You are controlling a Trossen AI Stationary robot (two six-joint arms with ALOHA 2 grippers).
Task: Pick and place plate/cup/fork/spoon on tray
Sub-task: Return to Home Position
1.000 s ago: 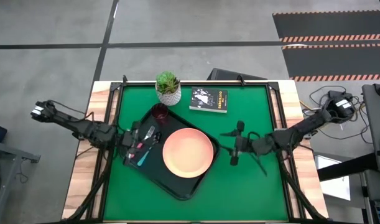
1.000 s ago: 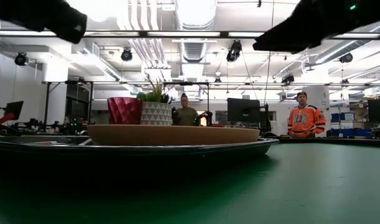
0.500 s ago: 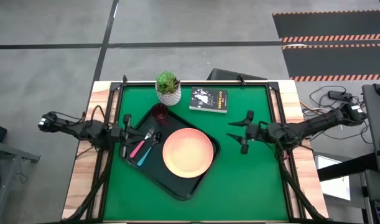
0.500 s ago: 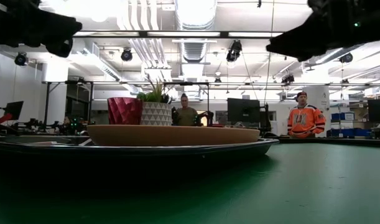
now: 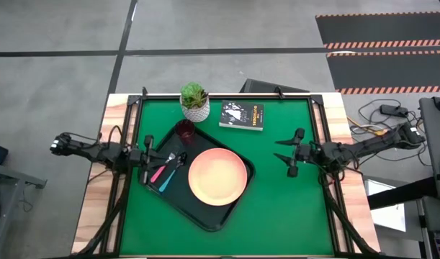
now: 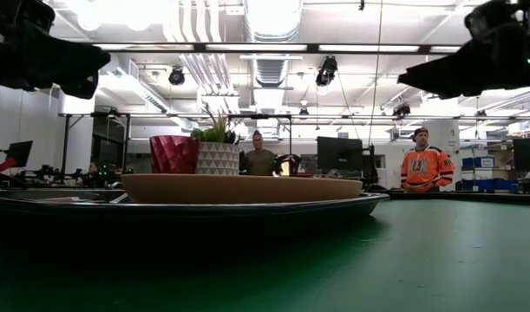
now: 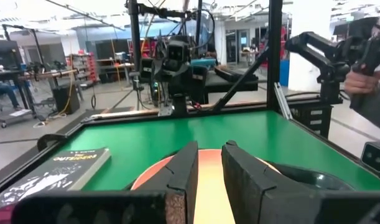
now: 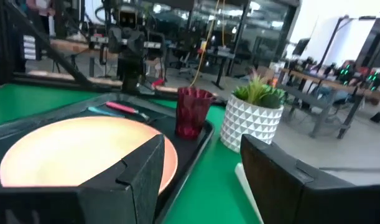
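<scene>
The black tray lies on the green mat left of the middle. On it rest the salmon-pink plate, the dark red cup upright at its far corner, the pink-handled fork and the teal-handled spoon side by side. My left gripper hovers at the tray's left rim, empty, with a narrow gap between its fingers. My right gripper hovers right of the tray, half open and empty. Both point level toward the tray.
A white pot with a green plant and a small black book stand at the far edge. Bare green mat lies right of and in front of the tray. People stand in the room beyond the table.
My left gripper has drawn back from above the fork and spoon toward the table's left edge, and now stands at the tray's rim. My right gripper has drawn back toward the table's right edge. Fork, spoon, plate and cup lie still on the tray.
</scene>
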